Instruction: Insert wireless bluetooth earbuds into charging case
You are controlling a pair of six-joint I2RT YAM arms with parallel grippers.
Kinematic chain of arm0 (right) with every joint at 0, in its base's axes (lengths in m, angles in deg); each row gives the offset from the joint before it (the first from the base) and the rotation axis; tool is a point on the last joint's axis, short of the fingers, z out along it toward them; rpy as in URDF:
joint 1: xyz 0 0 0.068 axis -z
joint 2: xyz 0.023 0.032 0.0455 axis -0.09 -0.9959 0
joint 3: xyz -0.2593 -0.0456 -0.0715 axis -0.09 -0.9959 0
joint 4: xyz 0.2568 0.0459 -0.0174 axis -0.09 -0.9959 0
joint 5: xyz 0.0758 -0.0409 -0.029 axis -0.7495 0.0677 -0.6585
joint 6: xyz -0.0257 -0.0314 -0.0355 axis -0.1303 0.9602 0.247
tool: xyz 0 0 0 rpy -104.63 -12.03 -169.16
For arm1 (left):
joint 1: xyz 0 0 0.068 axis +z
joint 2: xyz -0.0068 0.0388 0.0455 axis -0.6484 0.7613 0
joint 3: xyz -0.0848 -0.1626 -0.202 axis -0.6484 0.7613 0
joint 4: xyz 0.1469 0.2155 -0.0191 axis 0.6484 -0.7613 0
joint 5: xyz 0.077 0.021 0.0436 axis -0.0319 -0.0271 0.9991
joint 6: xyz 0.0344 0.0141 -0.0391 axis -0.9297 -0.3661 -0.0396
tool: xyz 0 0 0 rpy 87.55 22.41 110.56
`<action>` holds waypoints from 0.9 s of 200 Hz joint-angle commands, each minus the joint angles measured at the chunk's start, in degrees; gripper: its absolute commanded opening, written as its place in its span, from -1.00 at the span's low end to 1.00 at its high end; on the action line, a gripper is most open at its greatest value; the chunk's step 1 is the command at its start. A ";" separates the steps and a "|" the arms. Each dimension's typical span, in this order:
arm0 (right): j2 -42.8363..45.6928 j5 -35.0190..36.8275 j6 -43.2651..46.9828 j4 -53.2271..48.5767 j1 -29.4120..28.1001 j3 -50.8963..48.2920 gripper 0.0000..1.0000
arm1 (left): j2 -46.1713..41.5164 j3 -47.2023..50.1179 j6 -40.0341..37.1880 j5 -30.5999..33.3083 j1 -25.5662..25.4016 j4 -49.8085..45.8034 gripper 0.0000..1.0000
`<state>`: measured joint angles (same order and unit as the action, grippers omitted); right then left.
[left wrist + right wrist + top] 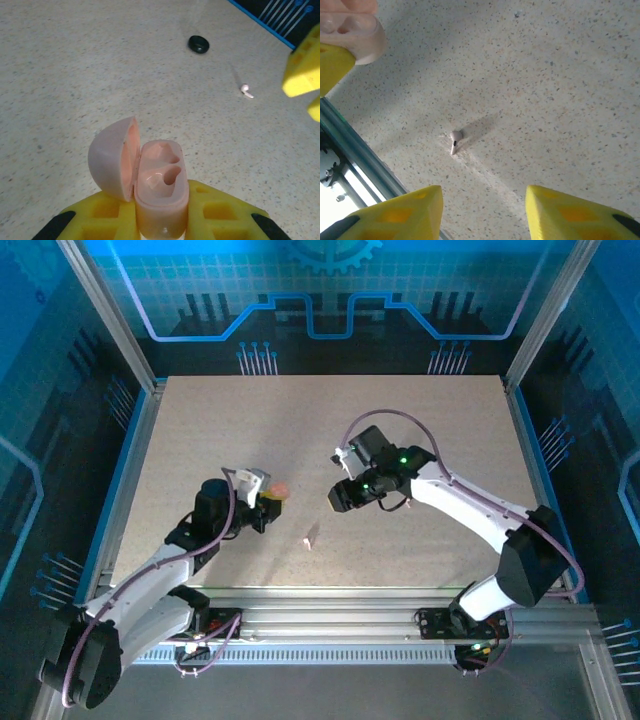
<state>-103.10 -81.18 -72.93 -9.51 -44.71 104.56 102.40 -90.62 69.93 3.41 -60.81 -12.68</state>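
- One whitish earbud (455, 137) lies on the surface (420, 420), apart from the case and just ahead of your right claw (482, 212).
- Its fingers stand apart with nothing between them.
- Your left claw (162, 215) is clamped on the pink charging case (161, 185), which has its lid (112, 162) open and both wells empty.
- You also have a black puck (198, 44) farther out.

The small whitish stemmed earbud (312, 536) lies on the speckled beige table (330, 430) near its near edge, right of and before the open pink plastic charging case (160, 190) in the left gripper (162, 212).
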 commanded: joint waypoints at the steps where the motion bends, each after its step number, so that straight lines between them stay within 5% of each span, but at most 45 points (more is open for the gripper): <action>1: -2.92 1.85 -4.73 -4.16 -2.20 3.01 -0.08 | -1.34 -2.07 1.96 3.02 1.51 -3.51 -0.60; 180: -27.67 0.77 -16.94 -4.57 -12.61 13.15 -0.24 | 0.51 -5.38 6.06 -0.72 8.96 -3.64 -0.58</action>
<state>-129.05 -79.90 -88.36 -12.00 -56.56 116.08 103.21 -94.14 75.89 4.54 -52.52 -15.96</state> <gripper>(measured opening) 0.381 0.208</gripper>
